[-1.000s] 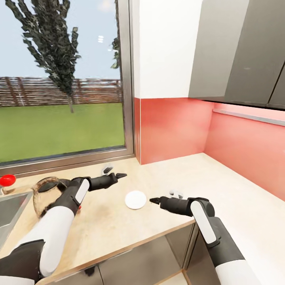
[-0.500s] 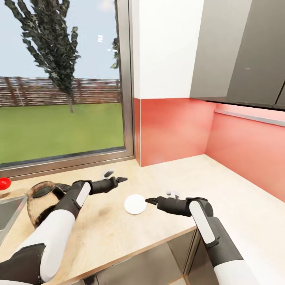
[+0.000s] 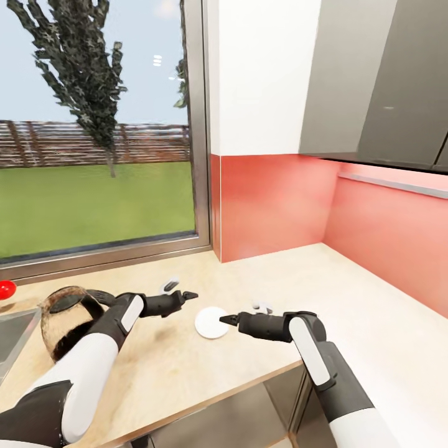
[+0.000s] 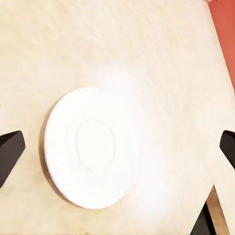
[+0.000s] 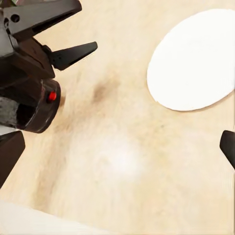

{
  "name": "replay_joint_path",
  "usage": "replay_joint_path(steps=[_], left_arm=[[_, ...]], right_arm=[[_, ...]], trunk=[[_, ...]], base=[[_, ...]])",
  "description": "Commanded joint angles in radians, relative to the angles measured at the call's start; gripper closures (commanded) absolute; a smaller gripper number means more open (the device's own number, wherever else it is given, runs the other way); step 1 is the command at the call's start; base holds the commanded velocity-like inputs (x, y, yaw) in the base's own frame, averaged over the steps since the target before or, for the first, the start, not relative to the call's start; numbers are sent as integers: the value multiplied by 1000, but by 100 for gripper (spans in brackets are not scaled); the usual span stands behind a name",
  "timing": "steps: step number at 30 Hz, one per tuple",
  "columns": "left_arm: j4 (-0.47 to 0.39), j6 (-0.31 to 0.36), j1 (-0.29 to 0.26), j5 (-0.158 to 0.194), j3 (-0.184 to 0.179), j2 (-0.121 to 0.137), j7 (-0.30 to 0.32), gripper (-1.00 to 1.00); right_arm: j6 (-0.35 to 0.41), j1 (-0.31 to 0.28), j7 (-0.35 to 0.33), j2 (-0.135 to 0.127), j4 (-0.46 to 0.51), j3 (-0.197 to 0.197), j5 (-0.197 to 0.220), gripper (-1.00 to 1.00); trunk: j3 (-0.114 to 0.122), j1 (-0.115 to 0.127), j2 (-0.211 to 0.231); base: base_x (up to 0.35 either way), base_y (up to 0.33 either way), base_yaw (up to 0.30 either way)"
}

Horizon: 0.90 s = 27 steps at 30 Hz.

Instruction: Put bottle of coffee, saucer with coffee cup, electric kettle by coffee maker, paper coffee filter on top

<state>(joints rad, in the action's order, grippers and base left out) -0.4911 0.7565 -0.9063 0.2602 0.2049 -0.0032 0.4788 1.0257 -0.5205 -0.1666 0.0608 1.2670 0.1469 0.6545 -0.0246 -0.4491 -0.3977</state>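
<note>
The white saucer (image 3: 211, 322) lies flat on the light wood kitchen countertop (image 3: 348, 292), near its front edge. My left gripper (image 3: 180, 290) hovers open just beyond and to the left of it. The left wrist view looks straight down on the saucer (image 4: 90, 147), which lies between that gripper's spread fingertips (image 4: 10, 156). My right gripper (image 3: 244, 313) is open too, its dark fingertip almost at the saucer's right rim. The saucer (image 5: 196, 63) also shows in the right wrist view. The glass electric kettle (image 3: 65, 320) stands at the left, partly behind my left forearm.
A steel sink (image 3: 12, 333) is set into the counter at the far left, with a red object (image 3: 6, 289) behind it. A large window and a red backsplash wall (image 3: 274, 199) bound the back. Grey wall cabinets (image 3: 386, 81) hang at the upper right.
My right gripper has slid left toward the saucer's rim. My left gripper has come down and nearer to the saucer. The head camera has shifted slightly.
</note>
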Motion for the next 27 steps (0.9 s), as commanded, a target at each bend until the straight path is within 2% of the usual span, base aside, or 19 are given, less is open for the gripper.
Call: replay_joint_path(steps=[1, 12, 18, 25, 27], left_arm=[[2, 6, -1, 1, 4, 1, 1, -100], [26, 6, 7, 1, 3, 2, 1, -100], [48, 6, 9, 2, 2, -1, 1, -100], [49, 6, 12, 1, 2, -4, 1, -100], [61, -6, 23, 7, 10, -16, 3, -100]], right_arm=[[4, -1, -10, 0, -7, 1, -10, -100], [4, -1, -12, 1, -64, 3, -10, -100], [4, -1, -76, -1, -103, 2, -10, -100], [4, -1, -86, -2, -102, 2, -10, -100], [15, -1, -82, 10, -108, -3, -13, -100]], trunk=[[-2, -1, -2], [-2, -1, -2], [-2, -1, -2], [-2, -1, -2], [-2, -1, -2]], base=[[233, 0, 0], [117, 0, 0], [170, 0, 0], [12, 0, 0], [18, 0, 0]])
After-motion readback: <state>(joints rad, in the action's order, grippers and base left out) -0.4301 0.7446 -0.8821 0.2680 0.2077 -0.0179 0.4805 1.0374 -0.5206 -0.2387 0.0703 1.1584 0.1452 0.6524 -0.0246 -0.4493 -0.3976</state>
